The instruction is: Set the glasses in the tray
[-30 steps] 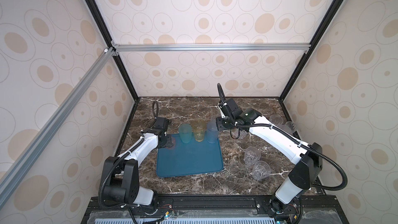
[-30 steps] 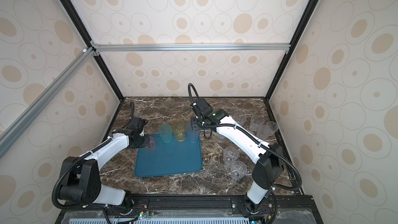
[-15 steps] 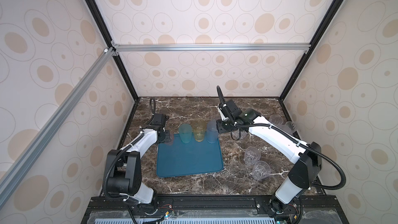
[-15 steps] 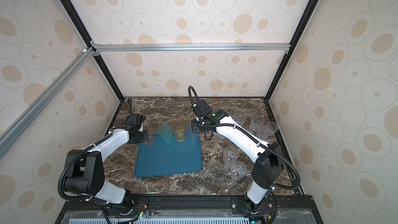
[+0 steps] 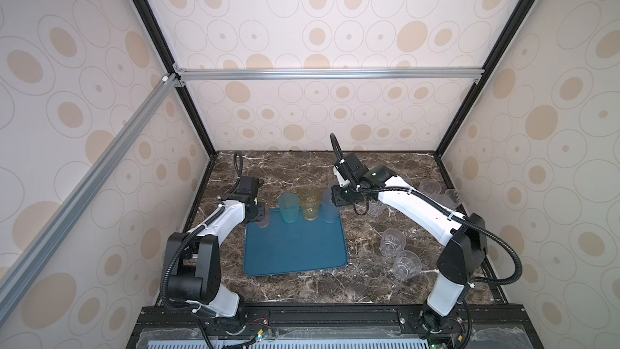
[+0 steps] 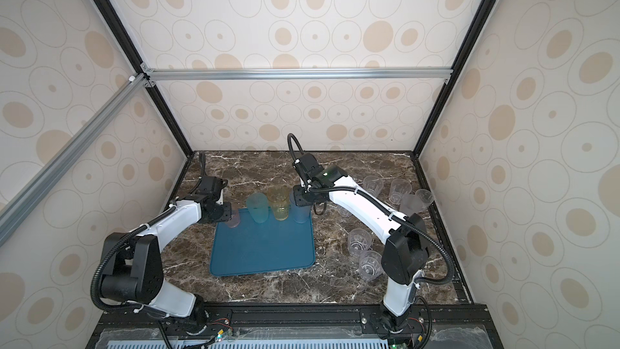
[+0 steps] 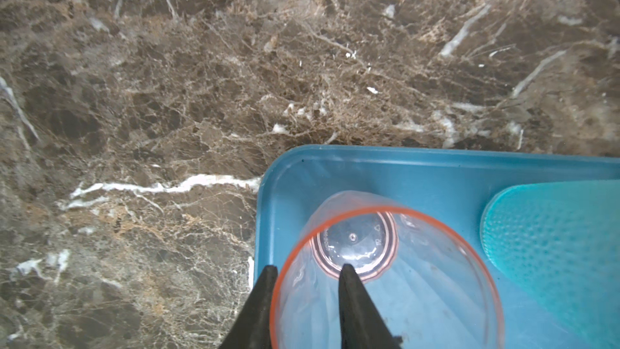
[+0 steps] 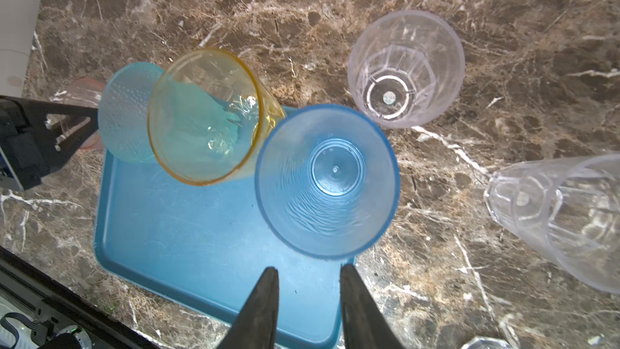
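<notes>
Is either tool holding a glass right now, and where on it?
Neither. The left tool straddles the pink glass at its rim, one finger inside, one outside, jaws parted; the glass stands in the tray. The right tool is open, empty.

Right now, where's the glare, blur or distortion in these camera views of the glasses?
Left wrist view: marble sharp, the pink glass soft at its near rim. Right wrist view: bright glints inside the yellow glass, the clear tumbler at the frame edge stretched. In both top views: even light, the nearest tumbler faint against the marble.
</notes>
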